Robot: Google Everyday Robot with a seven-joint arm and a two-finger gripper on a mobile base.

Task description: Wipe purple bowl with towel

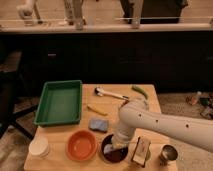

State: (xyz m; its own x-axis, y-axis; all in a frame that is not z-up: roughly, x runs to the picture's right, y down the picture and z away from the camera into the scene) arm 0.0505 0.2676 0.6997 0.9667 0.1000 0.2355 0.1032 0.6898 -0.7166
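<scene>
My gripper (112, 144) sits in the dark purple round bowl (120, 156), near edge. The arm hides it, so can't tell its grip.

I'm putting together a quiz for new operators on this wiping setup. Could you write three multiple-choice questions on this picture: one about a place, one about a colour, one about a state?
1. Where is the gripper?
A. Lifted high, away from everything
B. Down in the purple bowl
C. Low beside the base, at the floor

2. What colour is the bowl just left of the purple bowl?
A. Orange
B. Blue
C. White

3. How does the metal cup stand?
A. Upright
B. On its side
C. Upside down

Answers:
1. B, since the arm reaches down and ends inside the dark bowl's rim.
2. A, since the orange bowl sits right next to it at the front.
3. A, since its open mouth faces up at the front right.
</scene>
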